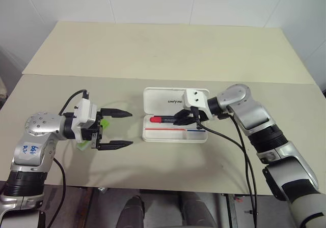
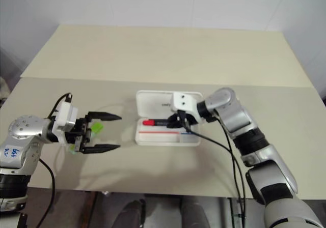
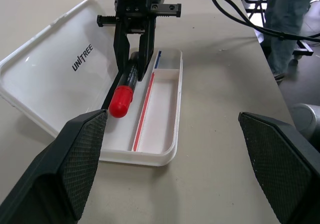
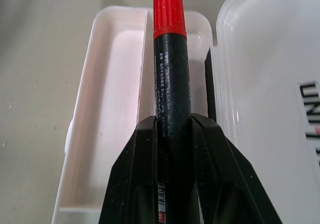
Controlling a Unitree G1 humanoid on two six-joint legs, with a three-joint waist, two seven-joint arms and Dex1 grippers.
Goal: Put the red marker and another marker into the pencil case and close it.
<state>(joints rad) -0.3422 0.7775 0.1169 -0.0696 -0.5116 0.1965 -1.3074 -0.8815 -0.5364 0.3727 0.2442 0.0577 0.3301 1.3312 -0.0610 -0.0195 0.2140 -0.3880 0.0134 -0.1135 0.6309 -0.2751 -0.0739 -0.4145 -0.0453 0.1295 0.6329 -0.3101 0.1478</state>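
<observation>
Left wrist view, "UNITREE" lid of pencil case (image 3: 55,69) (open), right pincer (image 3: 134,66) clasping red marker (image 3: 124,89), left pincer (image 1: 116,129) spread.

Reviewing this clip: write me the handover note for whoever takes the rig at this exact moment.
Right gripper: fingers on either side of the red marker, over the tray of the open pencil case; from the frames I cannot tell whether it grips or has let go.
Left gripper: open, holding nothing, hovering left of the case.
Lime-green marker: on the table, beneath the left gripper.
Done: case open, red marker brought to the tray.
Left: let go of the red marker and pull back, pick up the lime-green marker, put it in, close the lid.
</observation>
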